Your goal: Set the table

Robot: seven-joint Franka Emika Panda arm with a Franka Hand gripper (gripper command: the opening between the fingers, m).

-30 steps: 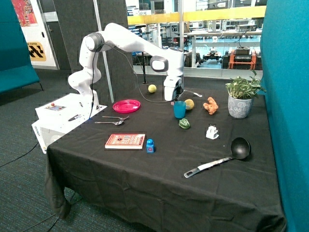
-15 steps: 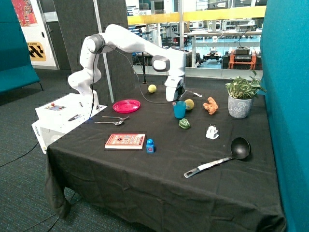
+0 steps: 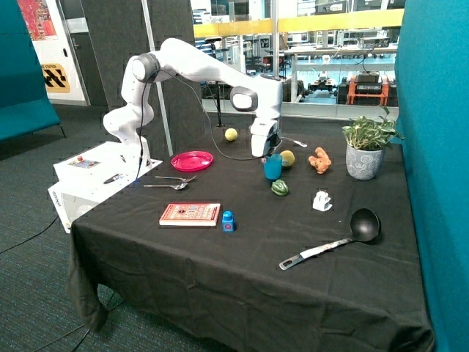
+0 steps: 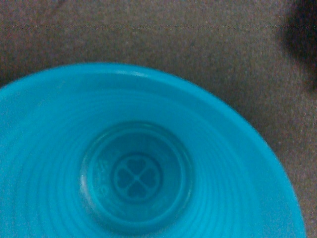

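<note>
Blue plastic filled most of my wrist view: I was looking straight down into the blue cup (image 4: 136, 163), empty, with ribbed inner walls and a clover mark moulded in its base. In the outside view the gripper (image 3: 266, 152) stood directly above that cup, at its rim. I could not tell from either view whether it had contact with the cup.

The table (image 3: 220, 271), draped in black cloth, carried everything. The cup stood upright near the middle of the far half. Just beside it lay a yellow fruit (image 3: 288, 158), and a green pepper (image 3: 279, 188) lay nearer the camera. An orange toy (image 3: 319, 159) and a potted plant (image 3: 365, 150) stood towards the teal wall. A pink plate (image 3: 192, 160) sat close to the robot base, with two spoons (image 3: 171, 182) just in front of it. A red book (image 3: 190, 213) and a small blue block (image 3: 228, 221) lay near the front edge. A black ladle (image 3: 344, 235) rested at the near corner, a small white object (image 3: 322, 199) behind it, and a yellow ball (image 3: 231, 134) at the far edge.

Status, as I judged it: no place setting existed yet. The cup stood well apart from the plate and spoons. The step in hand appeared to be picking up the cup. Remaining work: grasp the cup, carry it to the plate, and arrange the spoons beside the plate.
</note>
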